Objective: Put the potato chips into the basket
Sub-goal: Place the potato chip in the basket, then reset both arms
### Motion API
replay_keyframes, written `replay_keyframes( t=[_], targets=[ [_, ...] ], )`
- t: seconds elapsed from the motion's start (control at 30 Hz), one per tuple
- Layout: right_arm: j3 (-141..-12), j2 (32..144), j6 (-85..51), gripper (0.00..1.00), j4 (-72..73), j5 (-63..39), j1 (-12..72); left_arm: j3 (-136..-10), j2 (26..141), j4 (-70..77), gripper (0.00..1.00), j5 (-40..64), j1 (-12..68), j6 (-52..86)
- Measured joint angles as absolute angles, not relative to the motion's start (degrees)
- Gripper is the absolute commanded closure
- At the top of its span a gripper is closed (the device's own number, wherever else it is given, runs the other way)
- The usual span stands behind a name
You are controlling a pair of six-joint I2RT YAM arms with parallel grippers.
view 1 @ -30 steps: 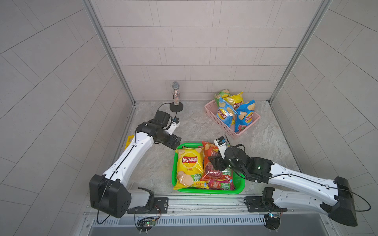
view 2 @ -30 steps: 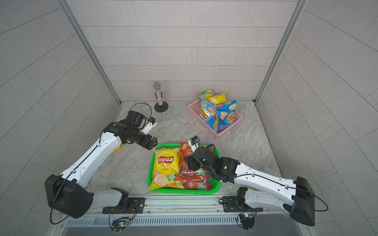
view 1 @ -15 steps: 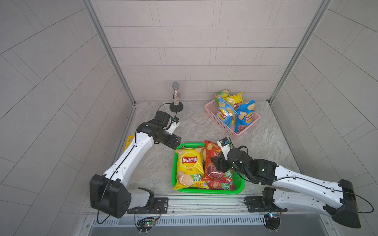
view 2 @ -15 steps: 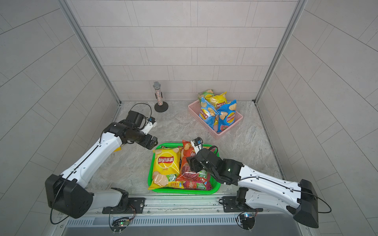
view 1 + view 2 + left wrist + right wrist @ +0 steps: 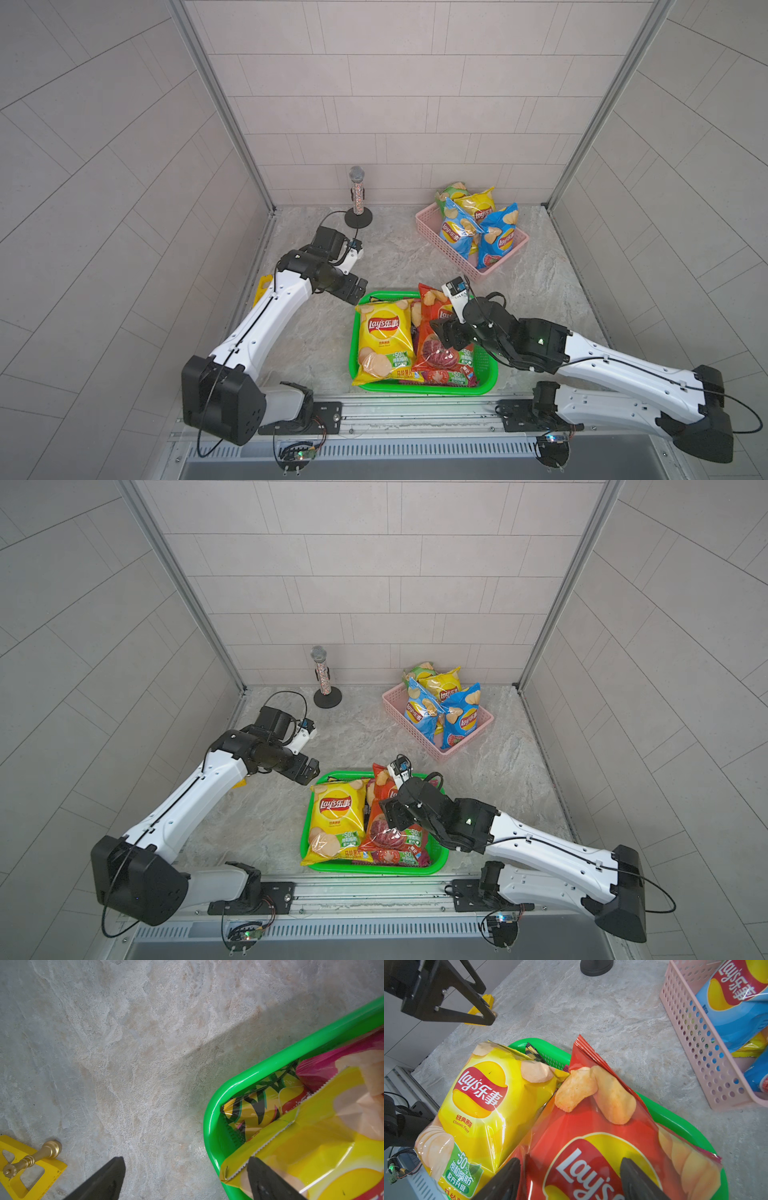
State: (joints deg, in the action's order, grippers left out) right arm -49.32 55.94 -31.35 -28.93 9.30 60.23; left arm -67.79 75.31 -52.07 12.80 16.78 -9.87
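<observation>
— Since a second ago our right arm has moved a little toward 3 o'clock over the red bag; our left arm has barely stirred.

— How do we stand now?

— Our right arm reaches in low from 4 o'clock with its wrist bent down; the right gripper point(image 5: 444, 332) hangs over the red bag point(image 5: 591, 1126), fingers wide apart either side of the logo and gripping nothing; whether the tips touch the foil we cannot tell.

— And the left?

— It stretches from 7 o'clock, forearm raised; the left gripper point(image 5: 186, 1162) is spread wide and empty at the 10 o'clock corner of the green basket point(image 5: 424, 388); one finger sits over the top seam of the yellow bag point(image 5: 384, 332).

— Where are the chips?

— The yellow bag and red bag lie side by side in the green basket at 6 o'clock; the blue bags point(image 5: 496, 239) stand in the pink basket point(image 5: 440, 245) at 1 o'clock, with a yellow and a green one behind.

— What is hard to see?

— A black-striped bag point(image 5: 259, 1105) and a magenta bag point(image 5: 332, 1061) show only as corners under the yellow bag; both wrist views cut off the finger bases; the yellow piece point(image 5: 262, 286) at 9 o'clock is mostly behind our left arm; a small brass thing point(image 5: 31, 1157) lies on it, and we cannot tell what it is.
</observation>
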Motion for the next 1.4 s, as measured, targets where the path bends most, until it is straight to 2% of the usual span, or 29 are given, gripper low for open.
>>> replay_keyframes(
  t=[0.43,0.53,0.7,0.8,0.9,0.93,1.13,1.4],
  targets=[
    [-53.0,53.9,-31.6,0.19,-31.2,9.3,58.0,-67.5,75.2,-51.6,0.00,12.0,16.5,-9.7],
    [-53.1,52.1,-31.9,0.18,-31.2,8.2,52.3,-67.4,75.0,-50.9,0.00,10.9,16.3,-9.4],
    [-52.7,49.6,-29.4,0.16,-31.6,6.7,35.9,-65.4,72.9,-46.4,0.00,8.3,13.8,-9.5],
    [-50.7,47.8,-27.7,0.13,-31.2,6.3,23.7,-61.7,70.8,-41.0,0.00,7.6,10.4,-9.5],
    [-47.5,46.8,-26.6,0.00,-30.4,6.7,15.1,-56.4,70.0,-33.6,0.00,7.6,6.4,-9.3],
    [-46.3,46.6,-26.2,0.00,-30.0,7.2,13.4,-53.7,69.8,-29.6,0.00,7.2,5.2,-9.0],
    [-35.8,42.2,-23.4,0.00,-23.5,14.7,10.1,-38.0,71.8,-7.2,0.00,2.3,2.6,-7.2],
    [-27.5,34.3,-17.6,0.00,-17.9,21.0,8.9,-36.6,78.7,8.3,0.00,1.8,2.2,-4.9]
  ],
)
